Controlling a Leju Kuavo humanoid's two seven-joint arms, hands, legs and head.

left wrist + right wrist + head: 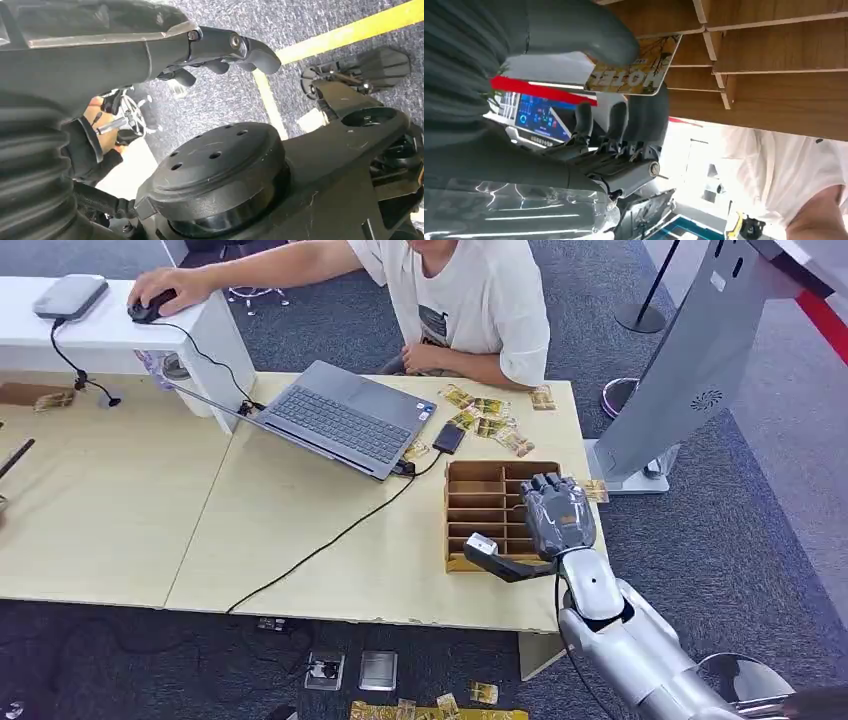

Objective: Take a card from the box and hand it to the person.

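A wooden box (pixel 478 508) with several compartments stands near the table's right front corner. My right hand (pixel 558 515) hovers over its right side. In the right wrist view the thumb (pixel 589 35) and a finger (pixel 646 112) pinch a gold card (pixel 636 72) printed HOTEL, just off the box's dividers (pixel 774 40). The person (pixel 470 300) in a white shirt sits across the table, one hand on a mouse (pixel 150 308) at the far left. My left hand (pixel 215 47) hangs low beside my body, holding nothing, fingers loosely apart.
An open laptop (pixel 345 418), a phone (pixel 449 437) and a black cable (pixel 330 540) lie left of the box. Loose cards (pixel 490 415) are scattered behind it, one (pixel 596 490) at its right. A grey kiosk stand (pixel 690 360) rises right of the table. More cards (pixel 430 708) lie on the floor.
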